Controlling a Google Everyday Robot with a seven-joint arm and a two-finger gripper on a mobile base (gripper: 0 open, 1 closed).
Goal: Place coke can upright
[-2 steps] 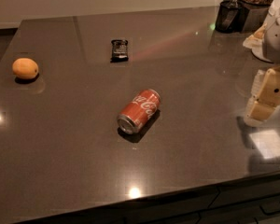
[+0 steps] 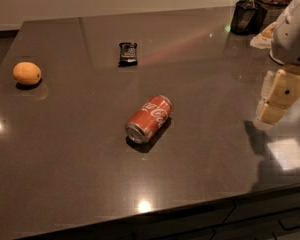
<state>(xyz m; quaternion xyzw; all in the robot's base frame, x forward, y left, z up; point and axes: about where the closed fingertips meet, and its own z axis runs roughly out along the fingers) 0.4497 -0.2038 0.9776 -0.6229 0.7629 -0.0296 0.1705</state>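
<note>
The coke can (image 2: pixel 149 118) lies on its side near the middle of the dark table (image 2: pixel 80 154). It is red with white script, and its silver end points toward the front left. My gripper (image 2: pixel 278 98) hangs at the right edge of the view, above the table's right side. It is well to the right of the can, apart from it and holding nothing. The white arm (image 2: pixel 295 31) rises above the gripper.
An orange fruit (image 2: pixel 27 73) sits at the left. A small dark wrapped snack bar (image 2: pixel 128 53) lies at the back, centre. A dark container (image 2: pixel 244 17) and other items stand at the back right corner. The table's front edge runs along the bottom.
My gripper has edged slightly to the left. The can, the fruit and the snack bar have not moved.
</note>
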